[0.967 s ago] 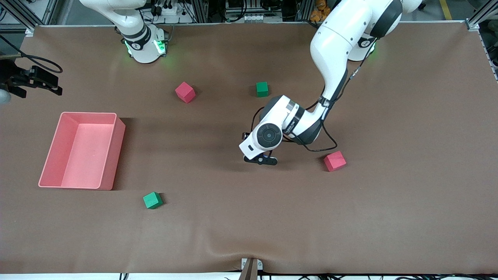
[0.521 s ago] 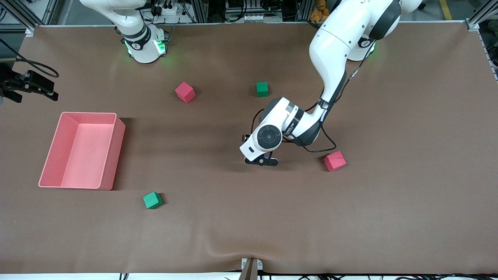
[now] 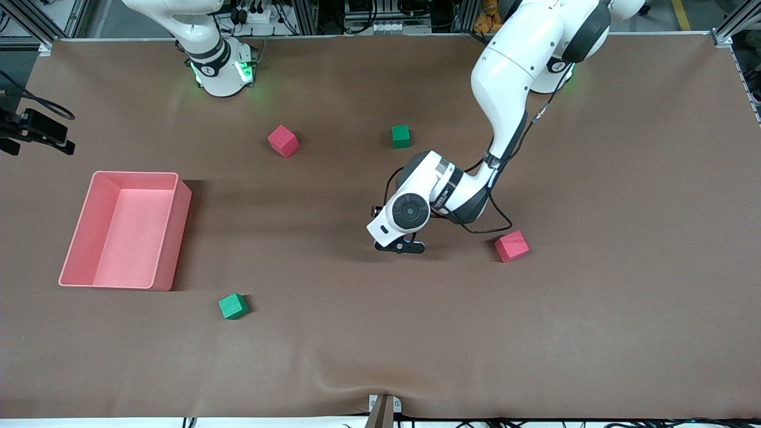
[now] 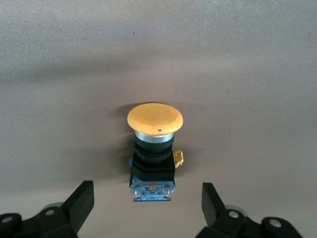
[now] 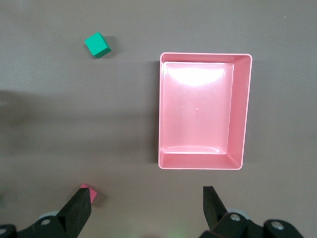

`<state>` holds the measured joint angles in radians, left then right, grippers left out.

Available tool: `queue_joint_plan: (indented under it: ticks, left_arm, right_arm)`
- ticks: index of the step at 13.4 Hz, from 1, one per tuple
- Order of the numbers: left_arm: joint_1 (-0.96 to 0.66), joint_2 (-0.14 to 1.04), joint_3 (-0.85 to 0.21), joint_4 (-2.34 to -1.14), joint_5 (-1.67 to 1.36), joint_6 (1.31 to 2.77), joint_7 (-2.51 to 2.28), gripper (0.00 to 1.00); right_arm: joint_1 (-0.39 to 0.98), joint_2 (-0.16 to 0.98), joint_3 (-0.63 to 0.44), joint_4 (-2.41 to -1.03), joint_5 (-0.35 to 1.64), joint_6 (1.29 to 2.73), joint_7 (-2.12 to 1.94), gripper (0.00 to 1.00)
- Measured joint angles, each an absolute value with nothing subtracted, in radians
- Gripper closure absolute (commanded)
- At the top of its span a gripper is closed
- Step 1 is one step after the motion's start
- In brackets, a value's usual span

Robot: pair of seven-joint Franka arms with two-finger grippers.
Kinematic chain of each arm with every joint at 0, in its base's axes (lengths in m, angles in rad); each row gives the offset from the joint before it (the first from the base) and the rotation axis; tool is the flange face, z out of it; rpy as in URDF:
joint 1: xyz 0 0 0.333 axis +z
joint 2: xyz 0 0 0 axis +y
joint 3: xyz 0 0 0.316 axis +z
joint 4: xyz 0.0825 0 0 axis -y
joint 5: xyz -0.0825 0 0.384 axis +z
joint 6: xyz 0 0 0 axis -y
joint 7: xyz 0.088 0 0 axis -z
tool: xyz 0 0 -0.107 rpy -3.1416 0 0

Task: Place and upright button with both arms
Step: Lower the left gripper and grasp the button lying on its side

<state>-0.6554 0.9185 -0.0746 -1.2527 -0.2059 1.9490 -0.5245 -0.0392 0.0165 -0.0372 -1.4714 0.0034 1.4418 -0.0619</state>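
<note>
The button (image 4: pixel 154 148) has a round orange cap and a black body on a blue base. It rests on the brown table and shows only in the left wrist view. In the front view the left arm's hand hides it. My left gripper (image 4: pixel 147 191) is open, low over the middle of the table (image 3: pixel 399 245). Its fingers (image 4: pixel 81 201) stand on either side of the button's base without touching it. My right gripper (image 3: pixel 37 132) is open and empty, up over the table's edge at the right arm's end, also in the right wrist view (image 5: pixel 146 213).
A pink bin (image 3: pixel 172 238) stands toward the right arm's end, also in the right wrist view (image 5: pixel 245 109). Red cubes (image 3: pixel 512 246) (image 3: pixel 282 141) and green cubes (image 3: pixel 401 136) (image 3: pixel 233 306) lie scattered. The nearest red cube is beside the left gripper.
My right gripper has drifted outward toward the table's edge at the right arm's end. My left gripper has held almost still around the button.
</note>
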Motion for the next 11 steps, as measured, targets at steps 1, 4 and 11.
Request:
queue_joint_plan:
  ticks: [1, 4, 11]
  left_arm:
    - [-0.657, 0.919, -0.075, -1.253, -0.206, 1.949, -0.524, 0.15]
    - [-0.659, 0.92, -0.075, -1.256, -0.206, 1.949, -0.525, 0.16]
    - [-0.659, 0.936, -0.075, -1.259, -0.206, 1.949, -0.525, 0.37]
  right_arm:
    - [-0.043, 0.017, -0.038, -1.472, 0.003, 1.437, -0.062, 0.0]
    - [-0.046, 0.025, -0.038, -1.475, 0.003, 1.427, -0.062, 0.0]
    - [-0.05, 0.03, -0.037, -1.469, 0.005, 1.441, -0.062, 0.0]
